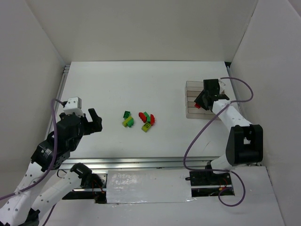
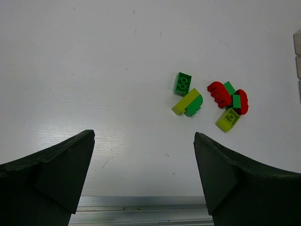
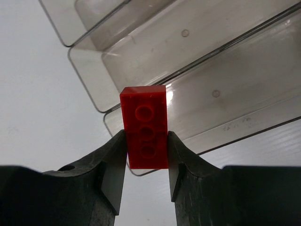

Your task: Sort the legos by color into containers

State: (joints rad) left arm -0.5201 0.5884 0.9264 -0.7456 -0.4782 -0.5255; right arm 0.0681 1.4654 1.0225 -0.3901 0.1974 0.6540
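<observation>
Several loose legos in red, dark green and yellow-green lie mid-table in two small groups point(image 1: 127, 119) point(image 1: 147, 120). The left wrist view shows them: a dark green brick point(image 2: 182, 84), a yellow-green and green pair point(image 2: 187, 102), and a red and green cluster point(image 2: 229, 98). My left gripper point(image 1: 95, 121) point(image 2: 143, 174) hangs open to their left with nothing in it. My right gripper point(image 1: 199, 104) point(image 3: 146, 143) is shut on a red lego point(image 3: 144, 126), held on end over the near corner of the clear containers point(image 1: 190, 92) point(image 3: 225, 106). The compartments in view look bare.
An aluminium rail point(image 1: 141, 164) point(image 2: 141, 207) runs along the table's near edge. White walls close in the table on three sides. The right arm's purple cable point(image 1: 196, 137) loops down over the table's right part.
</observation>
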